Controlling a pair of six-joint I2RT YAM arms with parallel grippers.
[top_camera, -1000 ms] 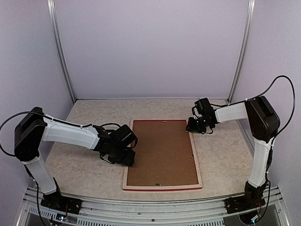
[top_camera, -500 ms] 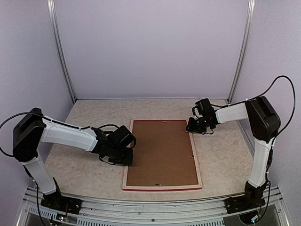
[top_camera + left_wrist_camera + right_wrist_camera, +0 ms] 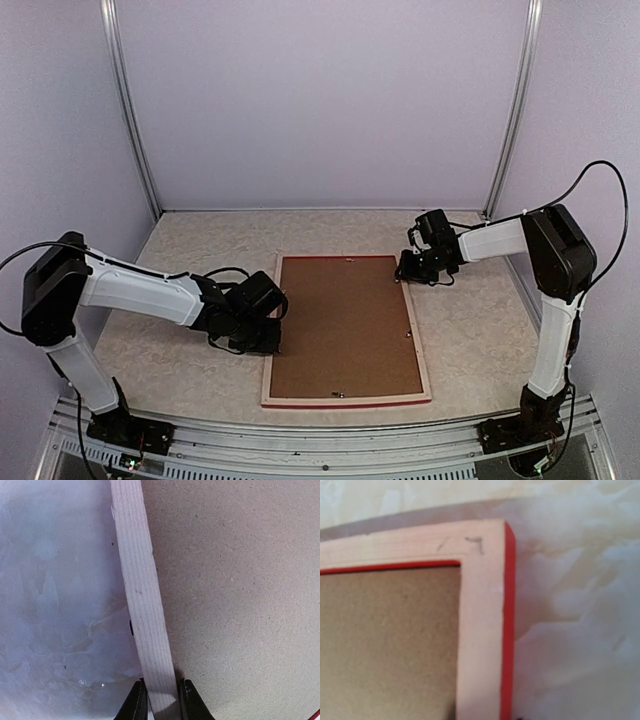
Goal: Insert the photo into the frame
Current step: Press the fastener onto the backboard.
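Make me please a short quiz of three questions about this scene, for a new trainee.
1. True or false: the frame lies with its red front up.
2. The left hand has its fingers: A) one on each side of the frame's left rail; B) both outside the frame; C) around its far rail.
3. Fill in: the right hand is by the frame's far ____ corner.
Key: 1 false, the brown backing board shows; 2 A; 3 right.

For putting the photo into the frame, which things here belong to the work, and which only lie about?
Belong: frame, back side up; backing board in it; left gripper clamped on its left rail; right gripper at its far right corner.
Lying about: only the table. Photo not in view.
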